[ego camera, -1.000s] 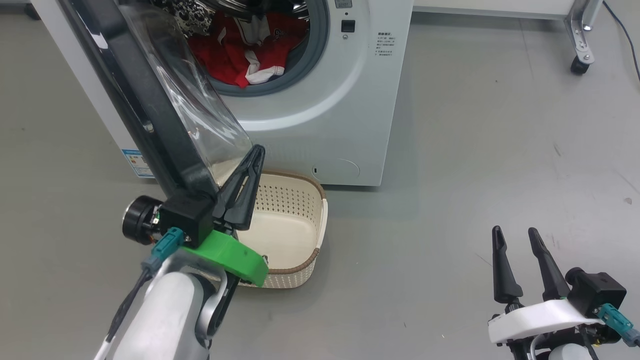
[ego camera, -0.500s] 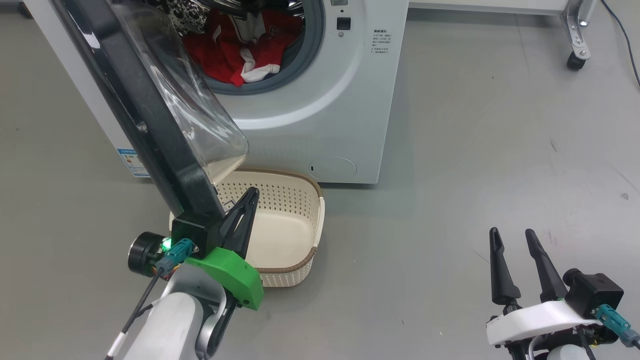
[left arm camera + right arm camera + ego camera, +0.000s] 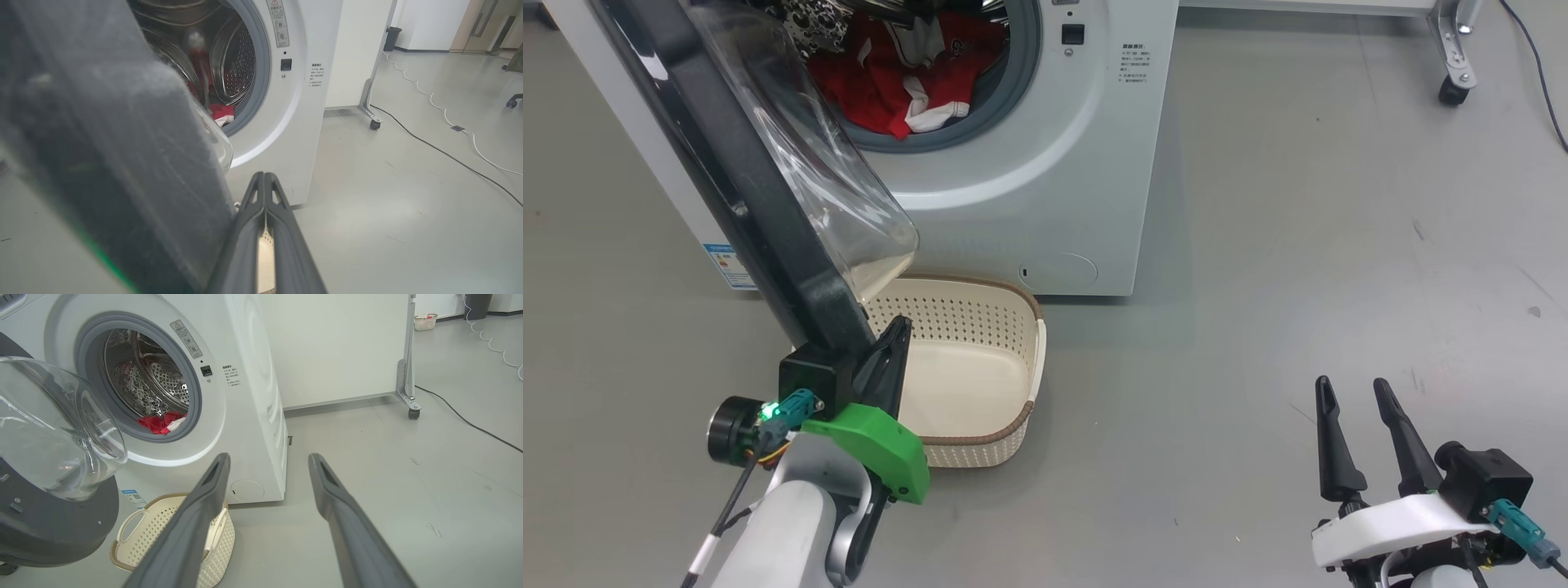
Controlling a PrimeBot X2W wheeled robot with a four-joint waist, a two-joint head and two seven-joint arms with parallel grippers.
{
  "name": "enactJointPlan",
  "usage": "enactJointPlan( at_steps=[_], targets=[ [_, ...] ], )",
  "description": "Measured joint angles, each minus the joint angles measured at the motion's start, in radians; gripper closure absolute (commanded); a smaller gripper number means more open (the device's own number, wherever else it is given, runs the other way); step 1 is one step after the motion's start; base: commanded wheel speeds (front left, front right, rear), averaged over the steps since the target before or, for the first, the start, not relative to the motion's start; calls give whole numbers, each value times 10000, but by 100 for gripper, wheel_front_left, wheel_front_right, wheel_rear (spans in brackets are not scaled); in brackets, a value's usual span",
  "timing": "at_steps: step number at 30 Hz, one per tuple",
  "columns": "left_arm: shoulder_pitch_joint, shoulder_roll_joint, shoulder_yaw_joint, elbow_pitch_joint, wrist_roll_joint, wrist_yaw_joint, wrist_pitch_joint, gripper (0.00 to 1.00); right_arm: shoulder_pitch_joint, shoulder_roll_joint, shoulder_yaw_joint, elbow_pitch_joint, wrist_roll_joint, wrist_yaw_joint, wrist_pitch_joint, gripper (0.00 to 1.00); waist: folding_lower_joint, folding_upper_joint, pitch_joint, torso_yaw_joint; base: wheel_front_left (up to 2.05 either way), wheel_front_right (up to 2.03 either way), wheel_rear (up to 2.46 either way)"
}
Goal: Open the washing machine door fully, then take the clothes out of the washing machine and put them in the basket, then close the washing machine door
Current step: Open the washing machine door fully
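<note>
Left claw (image 3: 897, 328) pressed together, right claw (image 3: 1352, 384) apart

We find the left claw beside the lower edge of the washing machine door (image 3: 735, 188), over the basket (image 3: 1036, 367). Beyond, the clothes (image 3: 882, 90) lie ahead and higher, inside the washing machine (image 3: 1045, 188). We judge the left arm (image 3: 792, 523) nearer to them.

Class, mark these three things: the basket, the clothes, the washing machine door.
basket (image 3: 964, 322): head view, perforated back wall.
clothes (image 3: 874, 98): head view, red fabric.
washing machine door (image 3: 727, 167): head view, black frame.
</note>
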Motion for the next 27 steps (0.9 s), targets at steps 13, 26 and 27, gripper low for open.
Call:
enactJointPlan(
  at_steps=[13, 26, 27],
  targets=[
    [-81, -21, 105, 407, -75, 50, -301, 100, -1, 15, -90, 153, -25, 84, 0, 0, 0, 0, -16, 77, 0, 0, 0],
    [-150, -82, -84, 765, -224, 19, -516, 100, 11, 42, -232, 196, -84, 113, 0, 0, 0, 0, -184, 659, 0, 0, 0],
    [-151, -96, -86, 786, -270, 19, -525, 100, 14, 48, -228, 203, -84, 115, 0, 0, 0, 0, -195, 716, 0, 0, 0]
  ],
)
